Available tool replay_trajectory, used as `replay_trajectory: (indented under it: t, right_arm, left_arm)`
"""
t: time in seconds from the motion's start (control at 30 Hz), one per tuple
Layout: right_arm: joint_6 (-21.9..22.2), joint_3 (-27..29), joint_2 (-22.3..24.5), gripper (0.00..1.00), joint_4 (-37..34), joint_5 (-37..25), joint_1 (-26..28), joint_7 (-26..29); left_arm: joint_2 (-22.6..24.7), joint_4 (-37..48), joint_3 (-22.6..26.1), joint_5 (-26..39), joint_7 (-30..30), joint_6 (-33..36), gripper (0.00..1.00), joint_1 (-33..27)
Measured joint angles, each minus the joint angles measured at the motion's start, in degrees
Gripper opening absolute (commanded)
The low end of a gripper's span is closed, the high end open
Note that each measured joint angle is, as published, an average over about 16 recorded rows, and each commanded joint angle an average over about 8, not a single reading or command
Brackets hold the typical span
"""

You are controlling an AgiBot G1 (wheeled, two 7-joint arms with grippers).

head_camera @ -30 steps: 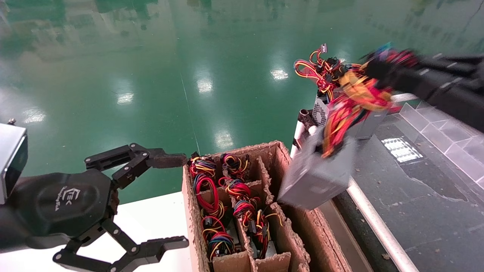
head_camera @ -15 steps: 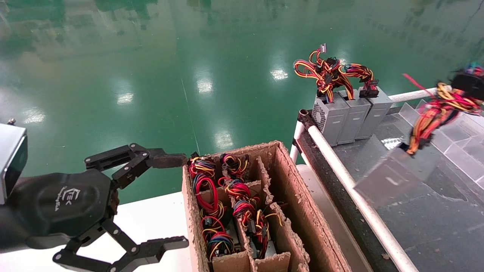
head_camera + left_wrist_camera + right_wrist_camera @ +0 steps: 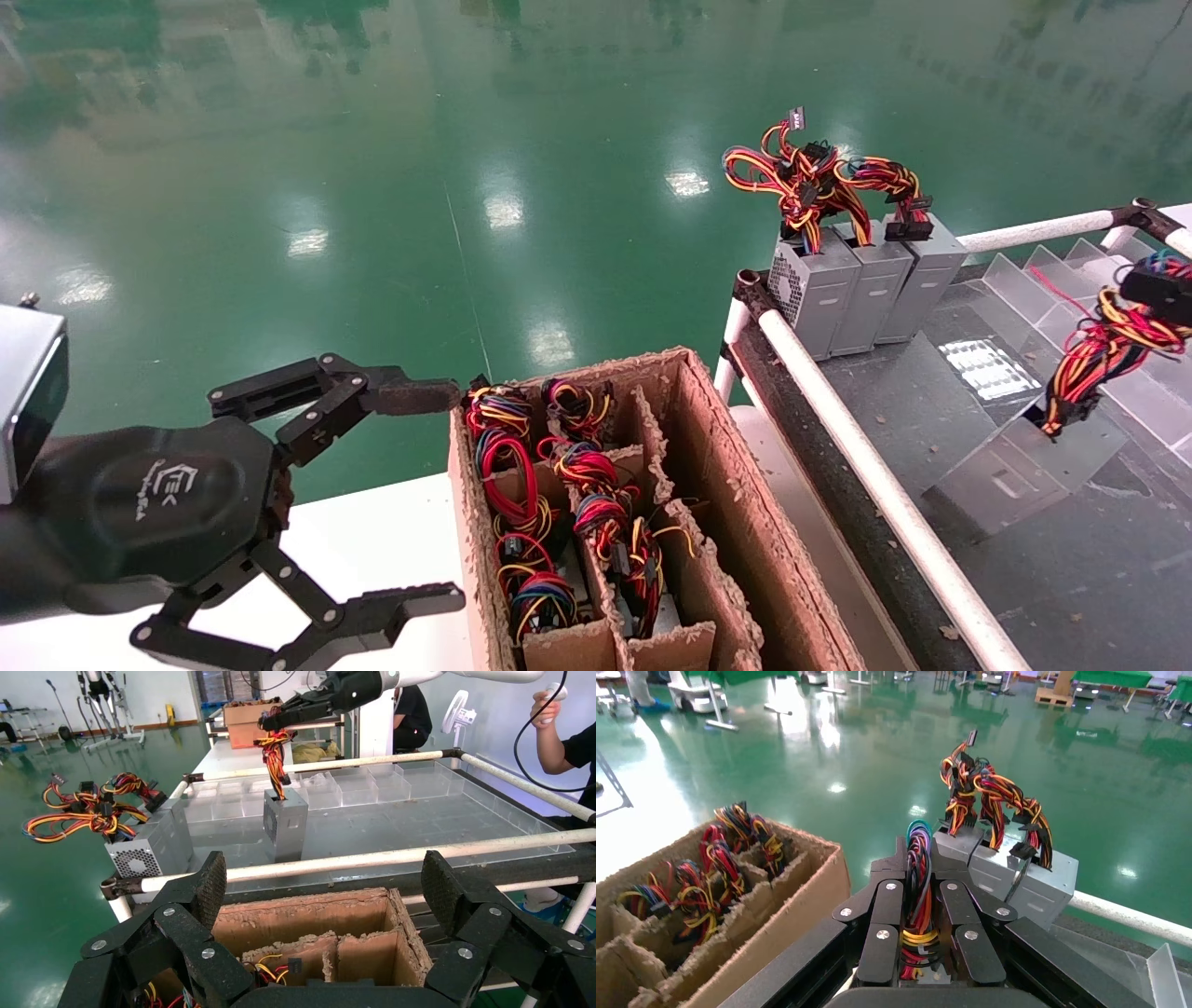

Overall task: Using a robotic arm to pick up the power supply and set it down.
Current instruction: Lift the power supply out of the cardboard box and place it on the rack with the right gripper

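Note:
My right gripper [image 3: 1153, 282] is at the far right, shut on the wire bundle [image 3: 919, 881] of a grey power supply [image 3: 1020, 466]. The box hangs tilted over the dark table [image 3: 1071, 578]. In the left wrist view the same power supply [image 3: 284, 822] hangs over the table under the right gripper [image 3: 281, 720]. My left gripper [image 3: 424, 494] is parked open beside the cardboard box [image 3: 708, 447], with nothing between its fingers [image 3: 211, 881].
Three more power supplies [image 3: 861, 280] stand in a row at the table's far corner. The cardboard box holds several wired units [image 3: 577, 522] in compartments. A white pipe rail [image 3: 875, 485] edges the table, clear dividers [image 3: 1071, 280] line its back, and a person [image 3: 569, 748] stands beyond.
My right gripper has carried the power supply rightwards from beside the cardboard box, over the rail, and lowered it towards the dark table. The left arm has not moved.

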Motion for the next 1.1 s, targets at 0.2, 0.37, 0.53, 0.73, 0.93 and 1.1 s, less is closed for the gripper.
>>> replay_trajectory:
  t: [0.2, 0.37, 0.53, 0.73, 0.93, 1.1]
  right_arm:
    - [0.2, -2.0, -2.3, 0.00, -2.1, -3.2, 2.9, -1.3]
    - [0.3, -3.7, -4.9, 0.00, -3.7, -6.0, 5.5, -2.6]
    - [0.4, -5.2, -7.6, 0.00, -5.6, -8.3, 8.0, -4.1]
    - [0.4, -6.6, -10.6, 0.00, -8.0, -10.4, 10.6, -5.6]
    - [0.4, -7.5, -13.1, 0.00, -10.2, -11.3, 12.8, -6.4]
    - [0.3, -8.0, -14.8, 0.00, -11.6, -11.6, 14.6, -6.9]
  left_arm:
    - [0.0, 0.0, 0.0, 0.0, 0.0, 0.0, 1.00, 0.0]
    - [0.0, 0.0, 0.0, 0.0, 0.0, 0.0, 1.00, 0.0]
    - [0.0, 0.0, 0.0, 0.0, 0.0, 0.0, 1.00, 0.0]
    - [0.0, 0.0, 0.0, 0.0, 0.0, 0.0, 1.00, 0.0]
    - [0.0, 0.0, 0.1, 0.0, 0.0, 0.0, 1.00, 0.0]
    - [0.0, 0.0, 0.1, -0.1, 0.0, 0.0, 1.00, 0.0]
